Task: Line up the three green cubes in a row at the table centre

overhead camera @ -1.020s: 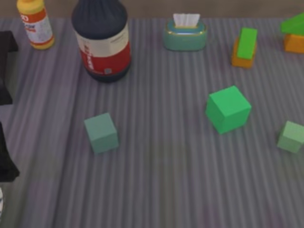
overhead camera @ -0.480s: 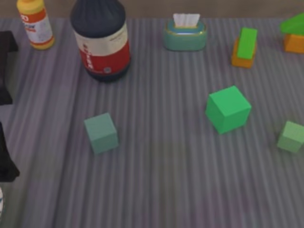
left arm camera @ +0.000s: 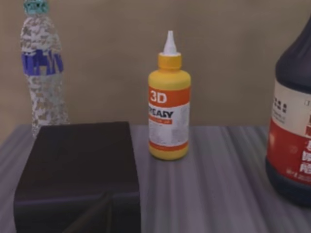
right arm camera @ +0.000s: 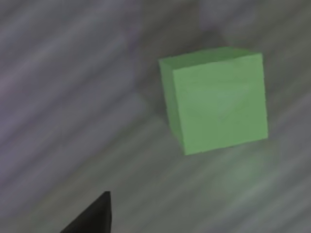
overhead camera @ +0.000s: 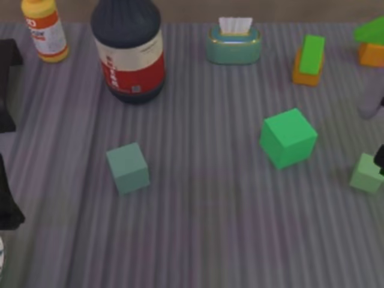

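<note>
Right gripper [overhead camera: 380, 157] shows only as a dark tip at the right edge of the top view, just above the pale green cube [overhead camera: 367, 173] and overlapping its upper right corner; whether it is wide or narrow I cannot tell. From the right wrist view, the pale green cube [right arm camera: 217, 99] sits on the striped worktop [right arm camera: 73, 97] below the gripper, with one dark fingertip [right arm camera: 92, 216] poking in at the frame's edge, apart from the cube. Off to the gripper's left in the top view rests the bright green cube [overhead camera: 288, 137], near the middle right of the worktop [overhead camera: 210, 228]. Much farther that way lies the teal-green cube [overhead camera: 128, 167], well apart from the other two. Beyond the bright cube stand a tissue box [overhead camera: 234, 42], an orange block with a green slab [overhead camera: 309, 59] and an orange block with a green wedge [overhead camera: 372, 41]. A dark sauce bottle [overhead camera: 127, 51] and a yellow glue bottle [overhead camera: 44, 29] stand at the far left. My left arm [overhead camera: 7, 198] is parked at the left edge; a dark fingertip of its gripper shows at the bottom of its wrist view, which faces a black box [left arm camera: 77, 174], the glue bottle [left arm camera: 168, 111] and a clear water bottle [left arm camera: 43, 68]
</note>
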